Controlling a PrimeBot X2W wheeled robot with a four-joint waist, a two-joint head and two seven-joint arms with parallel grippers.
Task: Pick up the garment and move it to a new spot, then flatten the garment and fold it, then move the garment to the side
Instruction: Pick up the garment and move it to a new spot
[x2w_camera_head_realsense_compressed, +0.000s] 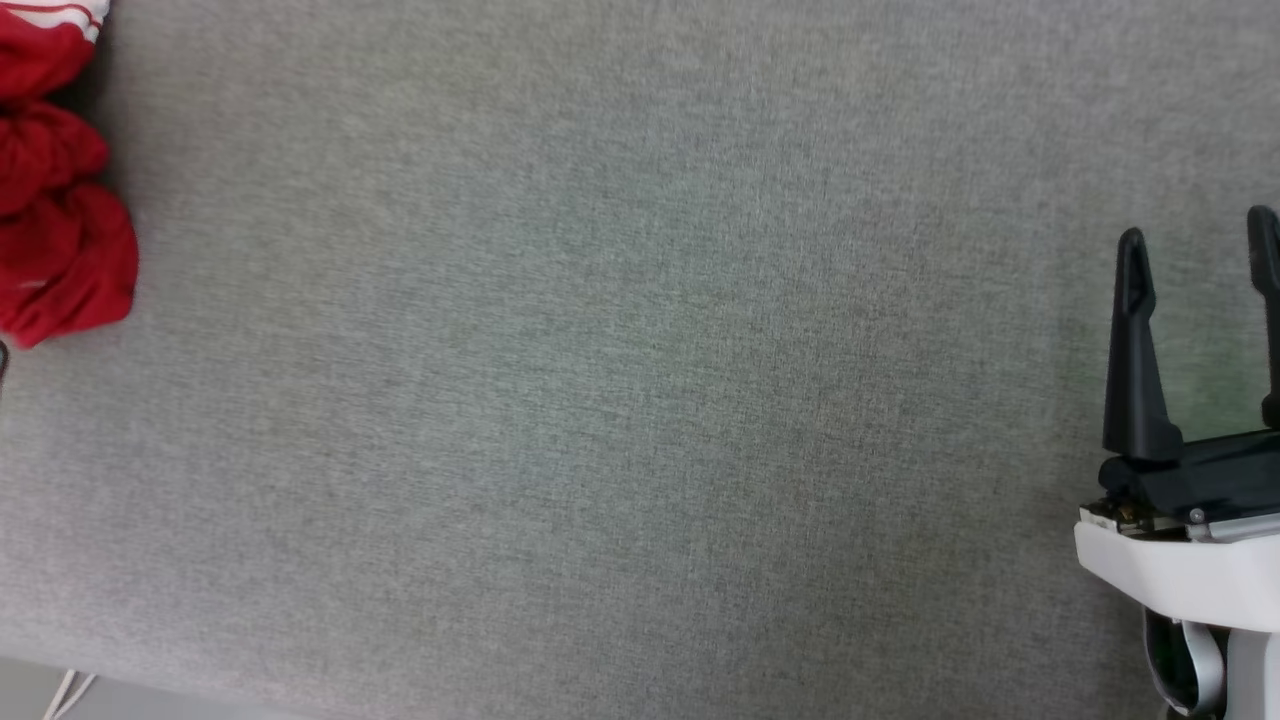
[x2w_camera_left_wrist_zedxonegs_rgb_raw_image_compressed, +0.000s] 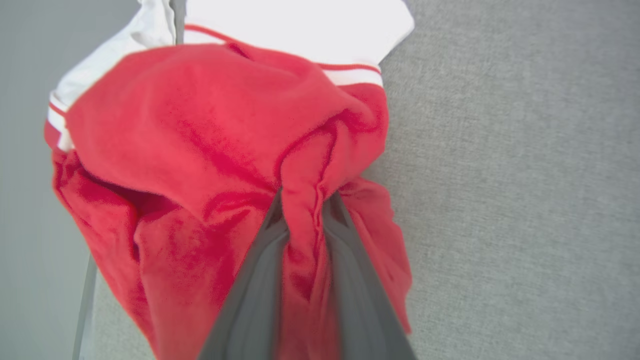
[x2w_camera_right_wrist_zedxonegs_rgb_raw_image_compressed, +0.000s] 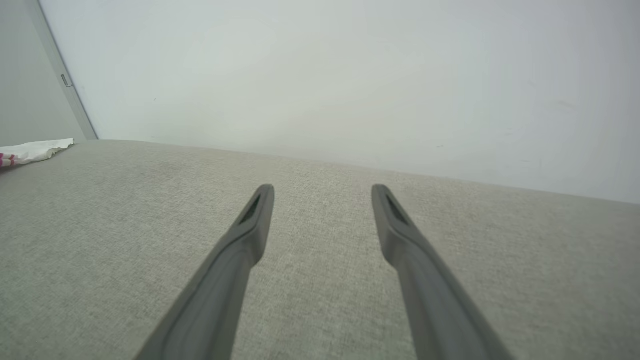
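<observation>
Head view: the garment (x2w_camera_head_realsense_compressed: 55, 200) lies at the far left of the grey surface (x2w_camera_head_realsense_compressed: 640, 400), bunched in red lumps, and the frame edge cuts most of it off; a strip of white with a red stripe shows at the top corner. The right gripper (x2w_camera_head_realsense_compressed: 1197, 225) sits at the lower right, well apart from the garment, and the frame edge clips its outer finger. Left wrist view: the left gripper (x2w_camera_left_wrist_zedxonegs_rgb_raw_image_compressed: 306, 195) pinches a raised ridge of red cloth between its two fingers, whose tips are buried in the folds. The picture is soft, so fine weave cannot be made out. The garment (x2w_camera_left_wrist_zedxonegs_rgb_raw_image_compressed: 200, 140) here is crumpled red fabric with white sleeves and red-and-white striped trim along its top, and the top edge crops the sleeves. Right wrist view: the right gripper (x2w_camera_right_wrist_zedxonegs_rgb_raw_image_compressed: 323, 189) is spread wide, holding nothing, above the surface and facing a pale wall (x2w_camera_right_wrist_zedxonegs_rgb_raw_image_compressed: 350, 75). A white sleeve edge of the garment (x2w_camera_right_wrist_zedxonegs_rgb_raw_image_compressed: 35, 150) shows at the far left, partly cropped.
</observation>
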